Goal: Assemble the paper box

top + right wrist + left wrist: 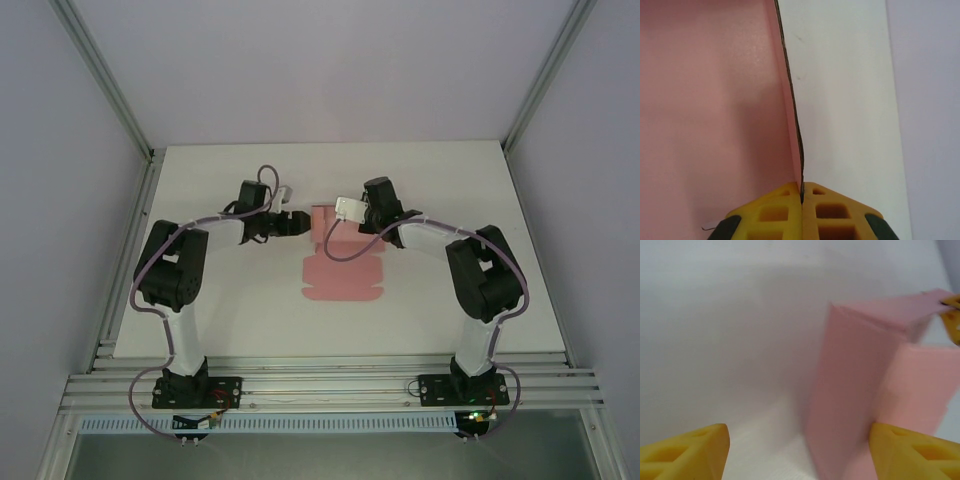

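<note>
The paper box (338, 272) lies mid-worktop (220, 300), its near half flat and its far panels folded up into a wall. Our right tool (802, 189) is clamped on an edge of that raised panel, fingers tight together with the card between them. Our left tool (797, 440) stands with jaws apart, holding nothing, the wall just ahead of it. We judge the card light, thin and easily creased — stiff only along its folds — so we would pinch it gently at an edge, close to a crease.
</note>
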